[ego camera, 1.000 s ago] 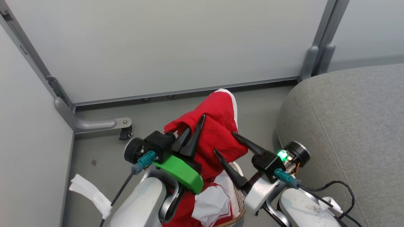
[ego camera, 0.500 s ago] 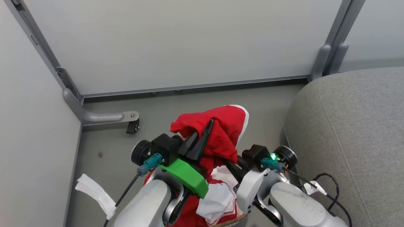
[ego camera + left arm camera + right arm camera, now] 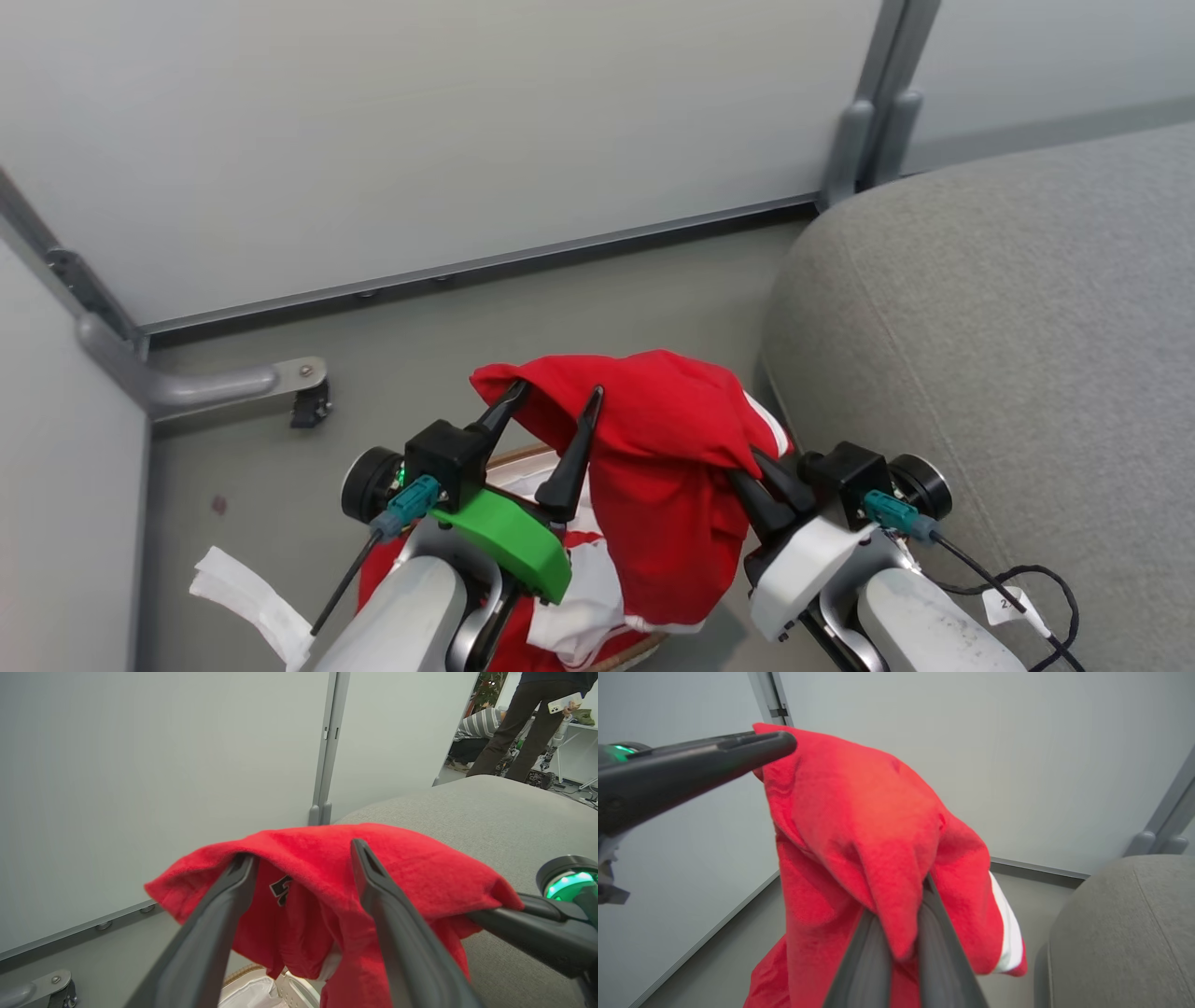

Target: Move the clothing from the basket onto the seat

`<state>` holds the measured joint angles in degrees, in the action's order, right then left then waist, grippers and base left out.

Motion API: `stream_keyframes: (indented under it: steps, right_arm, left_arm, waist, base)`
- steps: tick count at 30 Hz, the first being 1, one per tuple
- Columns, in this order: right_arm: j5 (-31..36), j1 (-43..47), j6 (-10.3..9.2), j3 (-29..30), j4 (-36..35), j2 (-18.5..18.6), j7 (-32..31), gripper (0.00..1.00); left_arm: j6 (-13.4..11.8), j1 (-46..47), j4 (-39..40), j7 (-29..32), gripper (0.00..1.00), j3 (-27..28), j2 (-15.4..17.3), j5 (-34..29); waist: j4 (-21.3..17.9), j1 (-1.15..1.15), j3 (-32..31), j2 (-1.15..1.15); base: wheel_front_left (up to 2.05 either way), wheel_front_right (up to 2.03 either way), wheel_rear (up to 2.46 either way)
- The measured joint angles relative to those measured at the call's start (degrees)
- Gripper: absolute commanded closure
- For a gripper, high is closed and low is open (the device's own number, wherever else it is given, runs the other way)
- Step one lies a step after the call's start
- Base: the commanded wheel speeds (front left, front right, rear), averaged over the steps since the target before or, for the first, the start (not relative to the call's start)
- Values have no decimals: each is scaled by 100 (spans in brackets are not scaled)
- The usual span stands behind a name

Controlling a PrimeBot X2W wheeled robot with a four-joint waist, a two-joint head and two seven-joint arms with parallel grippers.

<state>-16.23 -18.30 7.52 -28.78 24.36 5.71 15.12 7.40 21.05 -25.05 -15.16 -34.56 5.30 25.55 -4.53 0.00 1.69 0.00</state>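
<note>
My left gripper has its two fingers spread wide, and one is tucked under the red garment's edge while the other's tip is in front of the cloth. In the left wrist view the fabric passes over the left fingertip and behind the right one, with a dark printed mark showing on the underside between them. My right gripper has its fingers pressed together on a fold at the garment's 4 o'clock edge. The right wrist view shows that fold pinched tight between my pads. The garment hangs in the air between my two hands, its lower part trailing toward 6 o'clock. There the basket sits below my arms, its brown rim showing, with more red-and-white clothing inside. The grey seat lies at 3 o'clock, just beside my right wrist and near the garment's white-striped edge. A white strip hangs on my left arm's cable at 8 o'clock.
</note>
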Motion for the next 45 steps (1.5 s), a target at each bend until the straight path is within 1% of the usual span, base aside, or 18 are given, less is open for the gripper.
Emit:
stream_keyframes:
  steps: [4,8,14,17,20,22,25,28,32,35,39,43,45]
  right_arm:
    - [91,62,0,103,-196,-24,0,100]
    - [143,135,0,252,-375,-42,-1,100]
    - [60,277,0,544,-572,-113,0,100]
    - [129,403,0,860,-750,-131,0,100]
    - [287,517,0,1218,-961,-131,-1,100]
    - [416,495,0,1438,-1100,-127,0,100]
    - [613,268,0,1689,-1216,-53,0,100]
    - [792,-247,0,1945,-1211,148,0,100]
    - [1172,-959,0,2698,-992,290,0,100]
    - [1426,-1607,1,2996,-820,281,1,100]
    - [1641,-2503,1,3363,-421,367,1,100]
    - [1889,-3266,1,3807,205,424,2,100]
    - [1996,-3556,1,4029,513,476,1,100]
  left_arm:
    - [0,-48,30,0,0,98,20,-69]
    - [0,-59,68,0,0,136,34,-116]
    - [0,-66,92,0,0,109,75,-176]
    - [0,-50,79,0,0,-85,76,-188]
    - [0,34,80,-1,0,-164,99,-183]
    - [0,95,87,0,0,-209,136,-182]
    - [0,111,126,-1,0,-256,268,-183]
    - [0,135,212,0,0,-245,435,-197]
    - [0,310,359,0,0,-414,624,-224]
    - [0,525,542,-1,0,-474,764,-220]
    - [0,773,705,0,0,-650,1032,-176]
    - [0,1085,900,0,0,-822,1187,-120]
    - [0,1226,999,0,0,-902,1212,-96]
  waist:
    - [-424,0,53,0]
    - [-933,0,121,0]
    - [-1700,0,234,0]
    - [-2053,0,316,0]
    - [-2296,0,425,0]
    - [-2393,0,533,0]
    - [-2488,0,724,0]
    - [-2536,0,945,0]
    - [-2534,0,1284,0]
    - [-2472,0,1578,0]
    - [-2342,0,2021,0]
    - [-2174,1,2464,0]
    - [-2072,1,2662,0]
  base:
    - [0,0,0]
    - [0,0,0]
    - [0,0,0]
    - [0,0,0]
    - [0,0,0]
    - [0,0,0]
    - [0,0,0]
    - [0,0,0]
    - [0,0,0]
    - [0,0,0]
    - [0,0,0]
    - [0,0,0]
    - [0,0,0]
